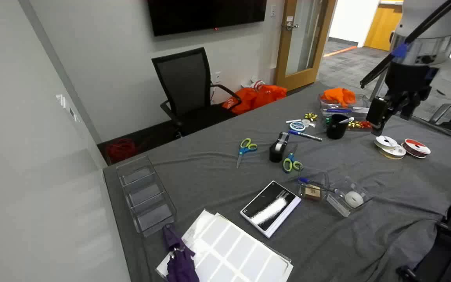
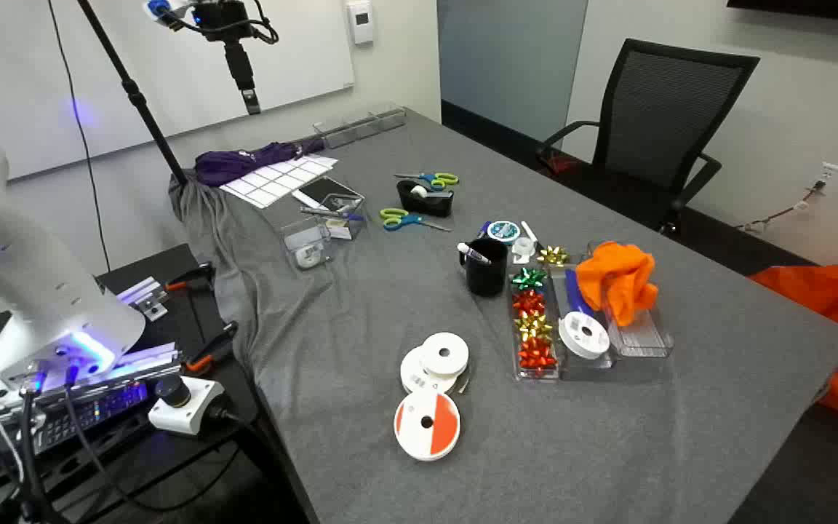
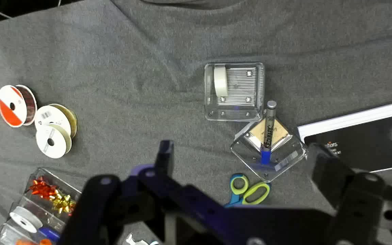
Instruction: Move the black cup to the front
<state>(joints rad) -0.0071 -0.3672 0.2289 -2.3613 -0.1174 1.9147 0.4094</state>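
The black cup stands upright on the grey cloth-covered table in both exterior views (image 1: pixel 335 128) (image 2: pixel 487 271). A white-capped marker sticks out of its top. In the wrist view I cannot make out the cup; it is hidden or out of frame. My gripper (image 1: pixel 392 117) is raised well above the table and apart from the cup; it also shows high up in an exterior view (image 2: pixel 249 98). In the wrist view its fingers (image 3: pixel 243 158) are spread wide with nothing held between them.
Beside the cup are a clear tray with bows (image 2: pixel 534 324), orange cloth (image 2: pixel 619 280), a blue tape roll (image 1: pixel 297 126) and a marker (image 1: pixel 305 135). Ribbon spools (image 2: pixel 426 426), a black tape dispenser (image 1: pixel 278 147), scissors (image 1: pixel 291 162), clear boxes (image 3: pixel 235 112) and a notebook (image 1: pixel 270 207) lie around.
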